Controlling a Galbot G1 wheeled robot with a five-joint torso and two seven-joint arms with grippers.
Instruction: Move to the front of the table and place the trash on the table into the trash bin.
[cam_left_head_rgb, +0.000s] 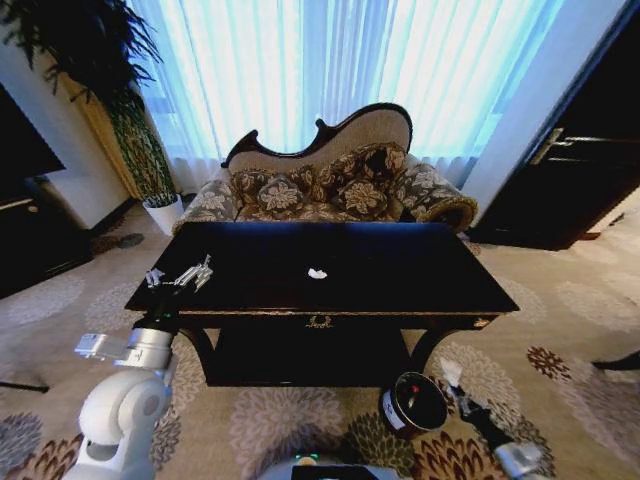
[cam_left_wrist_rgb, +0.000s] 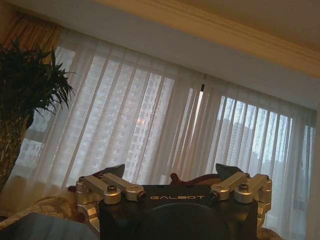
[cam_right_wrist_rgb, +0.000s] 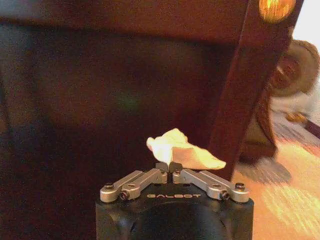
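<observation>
— Where's the right gripper (cam_right_wrist_rgb: 171, 165) now?

— Down low at the near right, off the front corner of the table (cam_left_head_rgb: 420, 290), just right of the bin (cam_left_head_rgb: 412, 403). Its fingers are pinched together on a paper wad (cam_right_wrist_rgb: 182, 151); in the head view the wad sticks up white from the tip, right beside the bin's rim, not over the opening as far as I can tell.

— And the bin itself?

— It stands on the carpet by the table's near right leg, dark and round, with a white label on its side. Its inside looks dark with a reddish spot; I can't tell what, if anything, lies in it.

— Anything on the table?

— One more white wad (cam_left_head_rgb: 317, 273), near the middle of the top, a little towards the far edge from the gold ornament (cam_left_head_rgb: 320, 321). It's well apart from both grippers.

— The left gripper (cam_left_head_rgb: 197, 274)?

— Raised over the table's left end, fingers spread wide, holding nothing. Something small and pale (cam_left_head_rgb: 154, 277) shows at the table's left edge; it is one of the gripper's own fingers.
</observation>
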